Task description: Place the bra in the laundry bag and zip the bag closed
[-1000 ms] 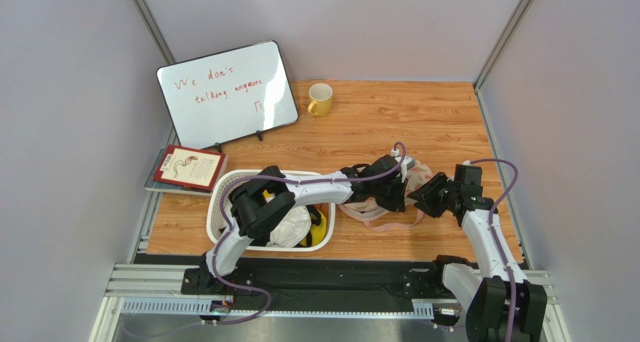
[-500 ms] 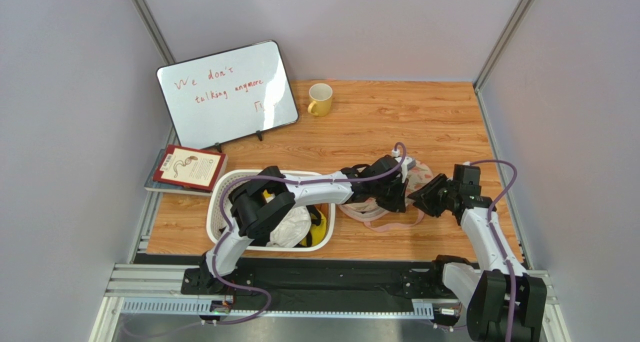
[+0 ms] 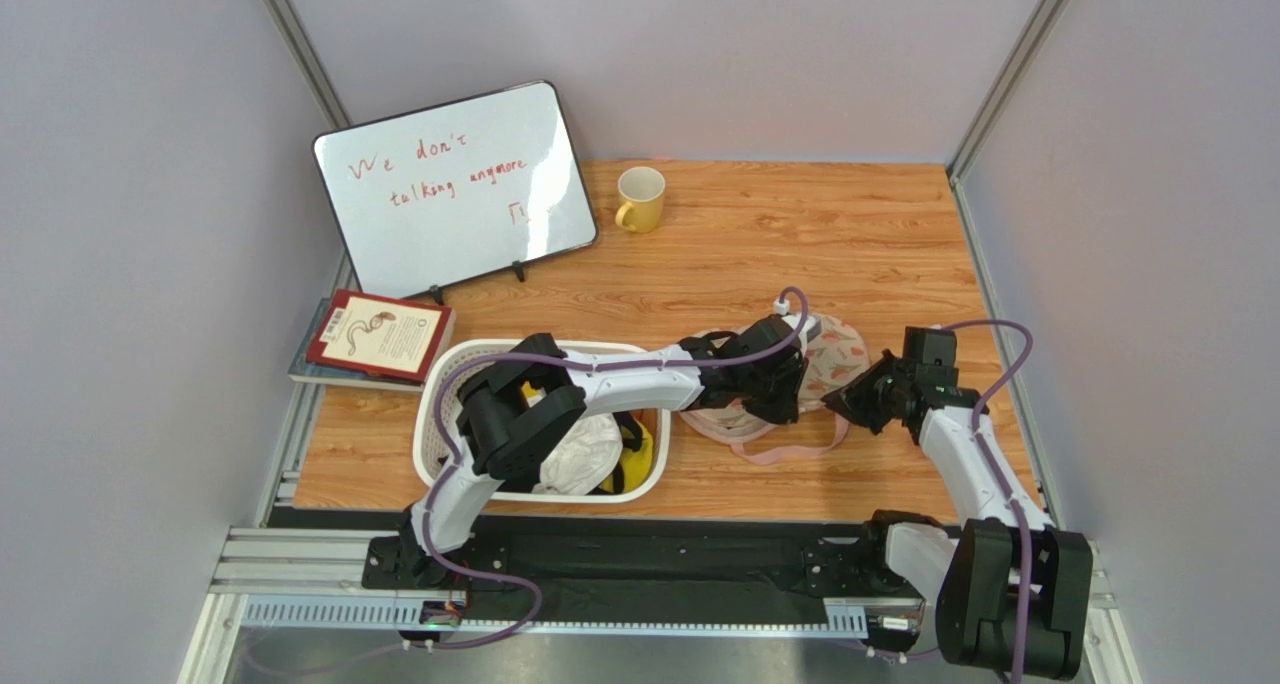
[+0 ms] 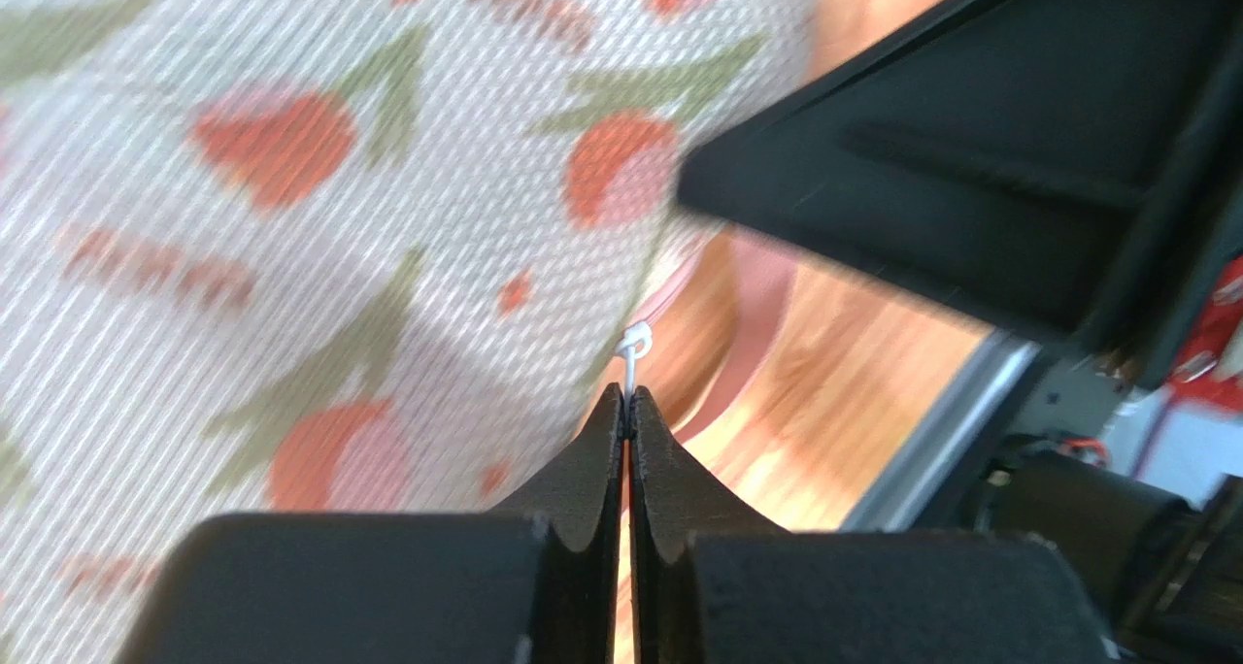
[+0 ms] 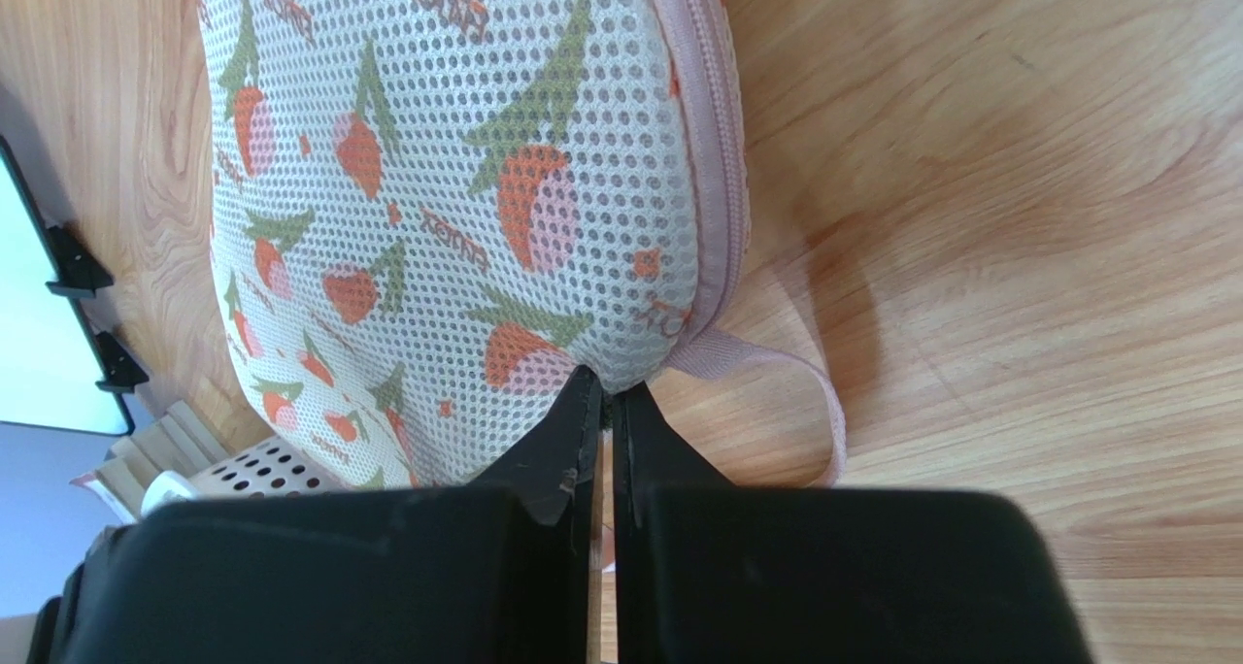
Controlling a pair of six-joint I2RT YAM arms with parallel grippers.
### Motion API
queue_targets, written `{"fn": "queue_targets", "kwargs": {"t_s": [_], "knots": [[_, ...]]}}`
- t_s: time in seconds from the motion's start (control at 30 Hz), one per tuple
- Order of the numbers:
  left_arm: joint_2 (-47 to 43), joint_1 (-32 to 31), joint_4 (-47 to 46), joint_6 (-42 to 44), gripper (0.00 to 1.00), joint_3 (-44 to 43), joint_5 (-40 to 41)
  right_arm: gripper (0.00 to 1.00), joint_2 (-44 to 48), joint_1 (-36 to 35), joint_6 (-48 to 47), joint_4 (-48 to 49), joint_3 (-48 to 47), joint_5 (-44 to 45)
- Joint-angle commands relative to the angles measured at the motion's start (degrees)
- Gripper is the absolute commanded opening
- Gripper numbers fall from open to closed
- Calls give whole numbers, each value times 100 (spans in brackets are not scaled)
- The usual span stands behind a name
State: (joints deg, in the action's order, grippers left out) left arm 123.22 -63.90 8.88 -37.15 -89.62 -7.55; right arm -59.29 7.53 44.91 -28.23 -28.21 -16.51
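Observation:
The laundry bag [image 3: 831, 360] lies on the wooden table between my two grippers; its cream mesh with pink-and-green print fills the left wrist view [image 4: 292, 184] and the right wrist view [image 5: 467, 184]. My left gripper [image 3: 777, 395] is shut on the bag's small white zip pull [image 4: 630, 353]. My right gripper [image 3: 845, 401] is shut on the bag's edge [image 5: 606, 388] beside the pink zip edging [image 5: 718, 140]. The pink loop [image 3: 796, 449] trails toward the table's front and also shows in the right wrist view [image 5: 820, 390]. The bra is not in view.
A white slotted basket [image 3: 445, 408] with white and yellow garments stands left of the bag. A whiteboard [image 3: 454, 186] and a yellow mug [image 3: 642, 198] stand at the back, and a red book [image 3: 370, 335] lies at the left edge.
The two grippers have drawn slightly apart: the left shifted a little left, the right a little right. More of the bag's printed face shows between them.

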Motion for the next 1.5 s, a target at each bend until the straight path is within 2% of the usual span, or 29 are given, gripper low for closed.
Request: {"fn": "queue_targets", "kwargs": {"t_s": [0.0, 0.2, 0.43, 0.5, 0.53, 0.63, 0.7, 0.77, 0.8, 0.83, 1.03, 1.13, 1.27, 1.3, 1.47], "knots": [[-657, 44, 483, 102, 0, 400, 623, 0, -214, 99, -350, 72, -440, 587], [-1317, 97, 483, 418, 0, 1226, 694, 0, -312, 205, -720, -78, -633, 746], [-1529, 88, 360, 507, 0, 1299, 246, 1, -338, 153, -1071, -104, -1072, 860], [-1406, 88, 228, 428, 0, 1089, 53, 6, -469, 39, -1133, -113, -1300, 921], [-1345, 88, 202, 384, 0, 983, 9, 19, -565, 12, -1159, -174, -1371, 896], [-1020, 88, 201, 305, 0, 438, -115, 39, -1014, -15, -1379, -576, -1757, 562], [-756, 88, 332, 296, 0, 9, -106, 42, -1094, -23, -1502, -815, -1829, 483], [-520, 88, 438, 304, 0, -247, -115, 43, -788, -23, -1494, -1026, -1733, 491], [-457, 88, 465, 304, 0, -431, -132, 48, -630, -23, -1467, -1079, -1662, 465], [-404, 88, 474, 304, 0, -511, -159, 50, -297, -41, -1380, -1123, -1496, 430], [-263, 88, 483, 269, 0, -679, -299, 51, 400, -278, -941, -949, -925, -124], [-307, 88, 483, 243, 0, -635, -308, 49, 287, -322, -852, -632, -836, -221], [-395, 88, 456, 208, 0, -548, -282, 41, 49, -427, -598, -403, -687, -344], [-404, 88, 456, 199, 0, -530, -291, 36, 40, -445, -527, -342, -634, -326], [-421, 44, 439, 181, 0, -504, -326, 33, -13, -463, -333, 28, -493, -204]]}}
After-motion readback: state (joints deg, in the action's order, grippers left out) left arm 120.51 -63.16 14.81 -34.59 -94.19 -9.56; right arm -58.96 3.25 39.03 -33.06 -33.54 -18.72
